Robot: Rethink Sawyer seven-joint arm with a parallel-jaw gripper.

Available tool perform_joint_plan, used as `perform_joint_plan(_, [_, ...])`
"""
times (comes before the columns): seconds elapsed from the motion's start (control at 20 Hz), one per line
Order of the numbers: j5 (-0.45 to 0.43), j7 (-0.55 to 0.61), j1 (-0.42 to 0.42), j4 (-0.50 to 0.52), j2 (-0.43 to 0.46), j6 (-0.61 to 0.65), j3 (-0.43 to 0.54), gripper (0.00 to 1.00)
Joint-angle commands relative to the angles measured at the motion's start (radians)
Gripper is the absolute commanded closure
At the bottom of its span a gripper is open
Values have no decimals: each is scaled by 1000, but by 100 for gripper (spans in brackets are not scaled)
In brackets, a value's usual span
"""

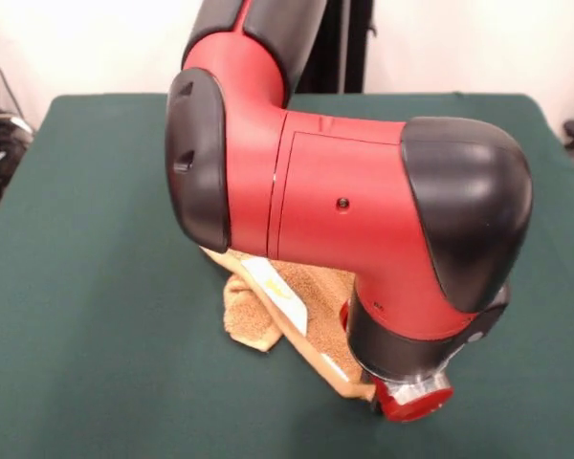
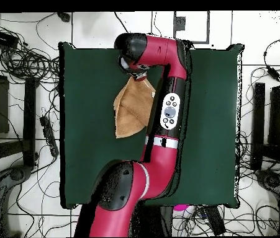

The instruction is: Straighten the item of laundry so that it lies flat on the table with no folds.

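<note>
1. Closest to the front camera, I see my arm's wrist end (image 1: 413, 394), a red and black cylinder hanging low over the table (image 1: 96, 316), just at the near corner of the towel (image 1: 268, 311).

2. The claw is nearly closed and gripping a corner of the towel: the wrist housing hides it from the front, but from overhead the cloth narrows up to it.

3. Next back, the towel, orange-tan terry cloth, lies a little toward the near side of the green felt. Part of it is hidden behind the arm in the front view.

4. It is not flat. From the front I see a pale woven band running diagonally across it, a rumpled lump at its left side, and a long doubled edge leading toward the wrist.

5. From overhead the towel (image 2: 131, 110) reads as a long leaf shape, narrowing to a point right under the arm's end, not as a square. I judge it folded over on itself, possibly lifted by that corner.

6. Above it, the bulky red elbow (image 1: 364, 210) fills the middle of the front view, with bare felt beyond.

7. My judgement: the work is at an early or middle stage. At least one fold remains to be opened and the lump smoothed before the towel lies flat.
</note>
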Motion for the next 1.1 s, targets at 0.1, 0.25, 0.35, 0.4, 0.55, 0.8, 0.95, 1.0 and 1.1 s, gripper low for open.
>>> perform_joint_plan(0.1, [-193, 290, 36, 105, -29, 373, 57, 100])
perform_joint_plan(0.25, [-229, 207, 25, 109, -87, 446, 27, 100])
perform_joint_plan(0.35, [-209, 180, 20, 123, -120, 491, 0, 100])
perform_joint_plan(0.4, [-199, 167, 14, 130, -130, 501, -18, 100])
perform_joint_plan(0.55, [-130, 159, 4, 172, -152, 504, -100, 100])
perform_joint_plan(0.8, [203, 335, -34, 486, -198, 193, -331, 100])
perform_joint_plan(0.95, [374, 406, -69, 812, -382, 30, -416, 100])
perform_joint_plan(1.0, [404, 407, -77, 903, -438, -44, -433, 100])
perform_joint_plan(1.1, [430, 398, -82, 1025, -516, -143, -459, 100])
